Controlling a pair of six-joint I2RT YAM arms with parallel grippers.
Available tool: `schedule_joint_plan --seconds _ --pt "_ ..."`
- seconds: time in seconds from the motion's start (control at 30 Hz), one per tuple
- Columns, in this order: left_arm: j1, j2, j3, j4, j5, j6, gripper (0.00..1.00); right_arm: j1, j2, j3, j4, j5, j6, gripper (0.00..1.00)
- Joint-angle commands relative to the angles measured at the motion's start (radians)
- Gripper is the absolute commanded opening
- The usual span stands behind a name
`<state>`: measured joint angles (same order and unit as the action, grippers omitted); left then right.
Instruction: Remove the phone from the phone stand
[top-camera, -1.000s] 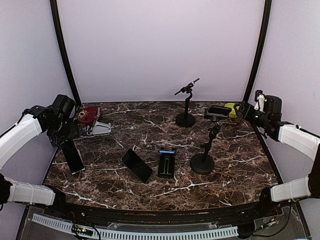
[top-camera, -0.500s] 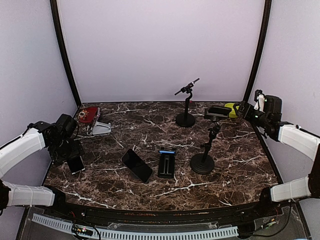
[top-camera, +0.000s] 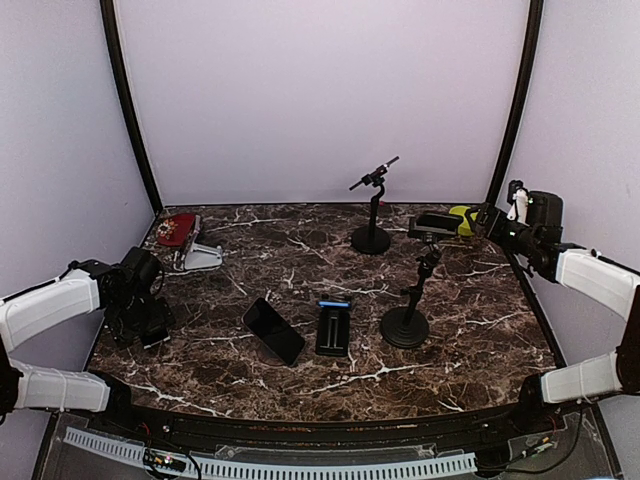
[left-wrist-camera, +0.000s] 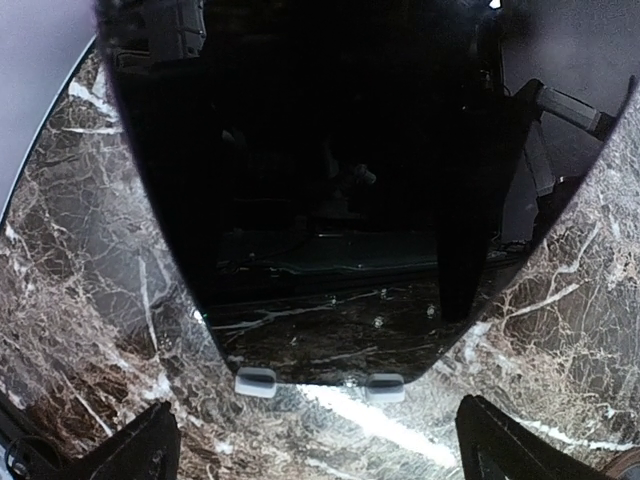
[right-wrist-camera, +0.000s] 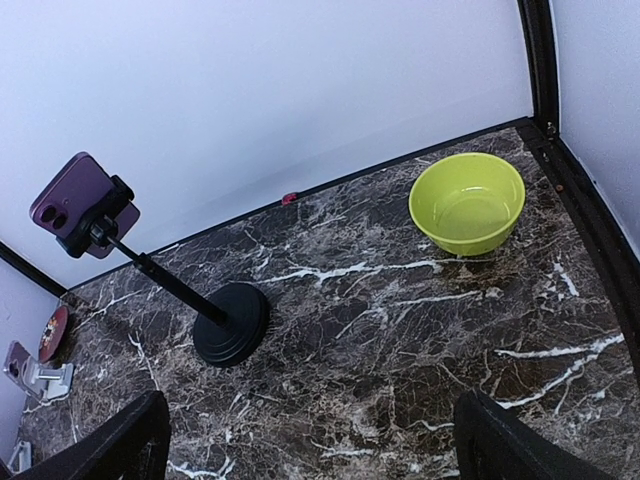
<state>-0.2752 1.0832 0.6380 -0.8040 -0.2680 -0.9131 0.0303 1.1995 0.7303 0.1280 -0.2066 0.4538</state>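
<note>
A dark phone (top-camera: 436, 222) sits clamped flat on top of the nearer black phone stand (top-camera: 405, 325). The farther black stand (top-camera: 371, 238) holds a purple phone (right-wrist-camera: 84, 204), which looks edge-on from above; its base (right-wrist-camera: 232, 322) shows in the right wrist view. My right gripper (top-camera: 487, 218) (right-wrist-camera: 310, 455) hovers open at the right edge, beside the nearer stand's phone and apart from it. My left gripper (top-camera: 150, 322) (left-wrist-camera: 320, 460) is low at the table's left edge, open, with a glossy black phone (left-wrist-camera: 320, 200) propped at a slant right by its fingertips (left-wrist-camera: 130, 455).
A lime green bowl (right-wrist-camera: 467, 202) stands at the back right. One more dark phone leans at the table's middle front, beside an empty black stand. A small white stand (top-camera: 200, 256) and a red disc (top-camera: 178, 228) sit at the back left.
My left arm has swung from the white stand toward the front and down, and now covers most of the phone at the left edge. The right arm has not moved.
</note>
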Motion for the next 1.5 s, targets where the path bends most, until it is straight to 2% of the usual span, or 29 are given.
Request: schedule_joint_plan --seconds 0.0,0.23,0.53,1.07,1.47 --pt "-0.005 0.022 -0.038 0.051 0.010 -0.017 0.99 0.001 0.009 -0.006 0.042 -0.012 -0.002 0.99" --pt "-0.004 0.067 -0.060 0.093 0.038 -0.022 0.98 -0.001 0.013 -0.006 0.040 -0.011 -0.002 0.99" --pt "-0.005 0.076 -0.096 0.100 0.038 -0.059 0.89 -0.004 0.020 -0.003 0.040 -0.009 -0.001 0.99" --pt "-0.005 0.139 -0.128 0.175 0.028 -0.039 0.86 -0.010 0.020 -0.008 0.041 -0.013 0.000 0.99" --pt "-0.073 -0.069 -0.205 0.230 -0.050 -0.001 0.86 -0.012 0.023 -0.011 0.055 -0.037 0.005 0.99"
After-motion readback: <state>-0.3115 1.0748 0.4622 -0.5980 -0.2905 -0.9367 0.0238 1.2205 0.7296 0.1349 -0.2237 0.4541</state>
